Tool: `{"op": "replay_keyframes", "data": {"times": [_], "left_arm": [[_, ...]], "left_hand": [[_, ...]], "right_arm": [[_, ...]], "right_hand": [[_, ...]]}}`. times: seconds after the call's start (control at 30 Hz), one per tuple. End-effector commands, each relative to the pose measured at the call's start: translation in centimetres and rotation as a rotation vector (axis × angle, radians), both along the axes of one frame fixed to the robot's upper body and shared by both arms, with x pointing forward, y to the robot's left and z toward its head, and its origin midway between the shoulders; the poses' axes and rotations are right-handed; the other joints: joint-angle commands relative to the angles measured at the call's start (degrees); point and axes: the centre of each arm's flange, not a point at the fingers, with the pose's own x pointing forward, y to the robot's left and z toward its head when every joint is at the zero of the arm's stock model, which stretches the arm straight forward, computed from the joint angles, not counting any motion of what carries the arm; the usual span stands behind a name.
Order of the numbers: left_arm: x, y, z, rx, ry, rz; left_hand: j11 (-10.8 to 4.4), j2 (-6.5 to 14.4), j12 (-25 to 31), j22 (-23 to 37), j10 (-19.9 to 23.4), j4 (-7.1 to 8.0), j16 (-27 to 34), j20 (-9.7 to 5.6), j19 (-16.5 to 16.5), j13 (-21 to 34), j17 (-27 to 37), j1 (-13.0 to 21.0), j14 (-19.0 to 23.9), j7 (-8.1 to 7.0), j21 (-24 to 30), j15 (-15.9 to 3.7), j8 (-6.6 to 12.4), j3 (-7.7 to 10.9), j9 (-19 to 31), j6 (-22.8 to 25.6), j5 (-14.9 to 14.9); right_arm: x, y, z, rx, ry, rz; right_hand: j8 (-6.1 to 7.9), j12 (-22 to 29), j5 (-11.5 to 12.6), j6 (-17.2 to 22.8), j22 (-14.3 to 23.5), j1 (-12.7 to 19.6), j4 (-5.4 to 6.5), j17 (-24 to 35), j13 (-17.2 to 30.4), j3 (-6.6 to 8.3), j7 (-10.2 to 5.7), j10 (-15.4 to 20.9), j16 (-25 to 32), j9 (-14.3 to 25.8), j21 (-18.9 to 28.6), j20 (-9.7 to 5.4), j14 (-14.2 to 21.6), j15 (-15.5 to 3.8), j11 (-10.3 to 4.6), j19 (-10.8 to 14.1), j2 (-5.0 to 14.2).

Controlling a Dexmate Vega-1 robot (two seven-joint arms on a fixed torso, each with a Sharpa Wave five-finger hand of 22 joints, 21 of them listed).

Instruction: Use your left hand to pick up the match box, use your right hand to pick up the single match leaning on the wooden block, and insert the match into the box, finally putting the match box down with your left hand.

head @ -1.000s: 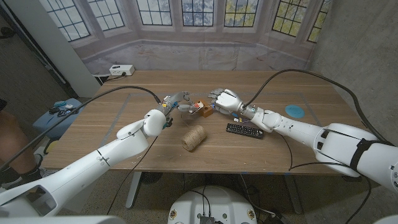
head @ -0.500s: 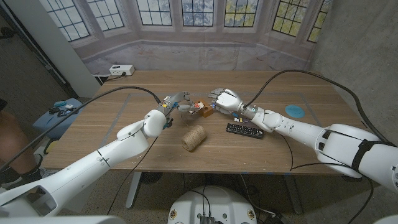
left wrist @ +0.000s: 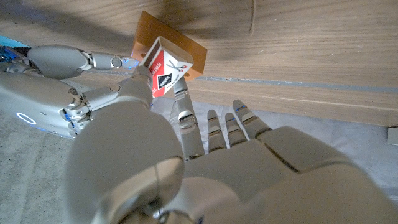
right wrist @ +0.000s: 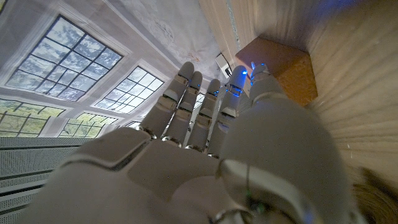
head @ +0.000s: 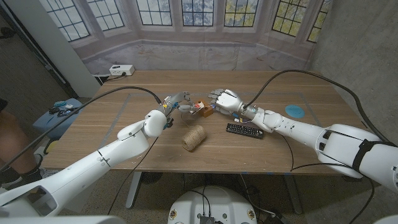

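The match box (head: 198, 106), red and white, is pinched in my left hand (head: 177, 102) just above the table, right beside the brown wooden block (head: 206, 111). The left wrist view shows the match box (left wrist: 164, 71) held between my left hand's fingertips (left wrist: 181, 94), in front of the wooden block (left wrist: 182, 45). My right hand (head: 224, 99) hovers on the block's other side, fingers curled toward the box. Seen from the left wrist, the right hand (left wrist: 74, 81) has its fingertips close to the box. The match is too small to make out. The wooden block (right wrist: 281, 67) lies past the right hand's fingers (right wrist: 205, 109).
A spool of twine (head: 194, 138) lies in front of the hands and a black remote control (head: 244, 130) under my right wrist. A blue disc (head: 295, 111) sits at the right, a white power strip (head: 121, 70) at the far left corner. A person's leg (head: 11, 144) shows at the left edge.
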Motion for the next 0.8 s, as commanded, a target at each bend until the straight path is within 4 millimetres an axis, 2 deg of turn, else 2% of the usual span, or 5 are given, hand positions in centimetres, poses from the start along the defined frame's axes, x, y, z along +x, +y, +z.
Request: {"op": "replay_keyframes", "data": {"times": [0.03, 0.8], "left_arm": [[0.16, -0.14, 0.17, 0.001, -0.002, 0.003], [0.80, -0.36, 0.41, 0.005, 0.010, -0.001]], "left_hand": [[0.04, 0.3, -0.3, 0.1, -0.3, -0.04, -0.2, 0.22, -0.1, 0.1, 0.2, 0.5, 0.4, -0.33, -0.1, 0.05, 0.04, -0.16, 0.3, 0.1, 0.3], [0.00, 0.4, -0.3, 0.1, -0.3, -0.05, -0.2, 0.21, -0.1, 0.1, 0.2, 0.5, 0.4, -0.31, -0.1, 0.09, -0.06, -0.29, 0.3, -0.2, 0.3]], "right_arm": [[0.13, 0.09, -0.14, -0.008, 0.004, -0.004], [0.55, 0.56, -0.42, -0.005, 0.025, -0.010]], "right_hand": [[-0.23, -0.2, 0.3, -0.8, 0.3, 0.1, 0.16, 0.1, 0.2, -0.01, -0.02, -0.5, -0.2, 0.2, 0.1, -1.90, -0.2, -7.51, 0.05, 0.2, -0.32], [-0.25, -0.2, 0.5, -0.8, 0.3, 0.2, 0.18, 0.2, 0.2, -0.24, -0.11, -0.8, -0.3, 0.2, 0.1, -1.75, -0.3, -7.35, 0.07, 0.0, -0.21]]}}
